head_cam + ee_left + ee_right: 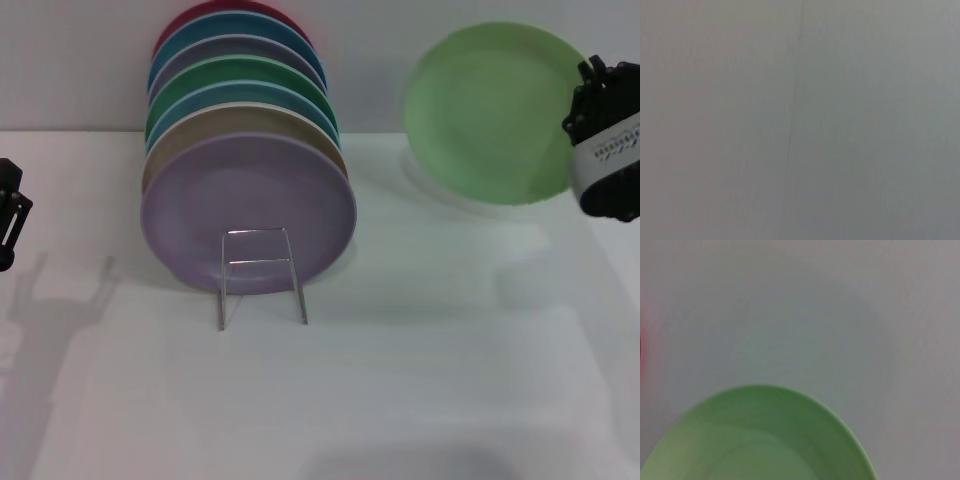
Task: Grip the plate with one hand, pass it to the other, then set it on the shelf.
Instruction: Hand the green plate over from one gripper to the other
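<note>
The light pastel-green plate hangs tilted in the air at the back right, above its shadow on the white table. My right gripper is shut on the plate's right rim. In the right wrist view the plate shows as a green curve. The shelf, a thin silver wire rack, stands left of centre with its front loop and two legs showing. My left gripper is at the far left edge, away from the plate and the rack.
Several plates stand on edge in the rack, a lavender plate in front, then tan, blue, emerald-green and red ones behind. The left wrist view shows only a plain grey surface.
</note>
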`<state>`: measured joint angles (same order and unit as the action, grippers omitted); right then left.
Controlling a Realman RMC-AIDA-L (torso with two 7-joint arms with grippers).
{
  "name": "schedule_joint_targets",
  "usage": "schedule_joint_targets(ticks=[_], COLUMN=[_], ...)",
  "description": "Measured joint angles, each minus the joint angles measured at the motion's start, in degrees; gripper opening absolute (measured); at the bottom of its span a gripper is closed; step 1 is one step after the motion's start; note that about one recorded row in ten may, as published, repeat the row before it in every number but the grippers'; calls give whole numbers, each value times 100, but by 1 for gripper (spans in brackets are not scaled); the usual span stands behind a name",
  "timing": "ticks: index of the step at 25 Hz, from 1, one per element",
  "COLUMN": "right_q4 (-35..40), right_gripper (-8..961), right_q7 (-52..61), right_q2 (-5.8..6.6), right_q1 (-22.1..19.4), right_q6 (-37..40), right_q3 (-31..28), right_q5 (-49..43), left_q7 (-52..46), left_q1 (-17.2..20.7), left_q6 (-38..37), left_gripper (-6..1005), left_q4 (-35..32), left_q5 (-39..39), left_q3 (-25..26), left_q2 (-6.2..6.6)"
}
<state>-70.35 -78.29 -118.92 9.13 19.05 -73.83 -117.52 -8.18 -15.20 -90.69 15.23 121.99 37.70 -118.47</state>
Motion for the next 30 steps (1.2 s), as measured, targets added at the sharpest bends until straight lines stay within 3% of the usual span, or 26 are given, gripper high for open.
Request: schedule_joint_targets(ticks=[1, 5, 10, 11, 20, 26, 30], right_q4=[131, 349, 754, 963, 2139, 3563, 4106], right_gripper=[20, 20, 20, 20, 21, 20, 20], right_q7=[96, 478, 1823, 2530, 4464, 6386, 7142], right_q2=[4, 10, 6, 3, 6, 11, 11], right_q1=[13, 43, 57, 83, 330, 878, 1091], right_q6=[450, 1071, 1903, 2196, 2991, 3537, 3682], right_q3=[222, 510, 755, 772, 830, 841, 844], right_q5=[-139, -438, -1277, -1534, -1818, -2196, -2389], left_q7=[0, 0, 0, 0, -31, -366, -374], left_q1=[0, -19, -47, -51, -26, 59, 124], left_q6=[0, 7, 18, 18, -45, -349, -578], left_gripper=[788, 786, 784, 784, 780, 778, 777], left_q4=[0, 3, 4, 8, 42, 40, 41], left_q5=[0, 0, 0, -1, 13, 29, 29], left_q3=[0, 0, 0, 0, -5, -237, -419], left_q2=[0, 0, 0, 0, -4, -10, -9])
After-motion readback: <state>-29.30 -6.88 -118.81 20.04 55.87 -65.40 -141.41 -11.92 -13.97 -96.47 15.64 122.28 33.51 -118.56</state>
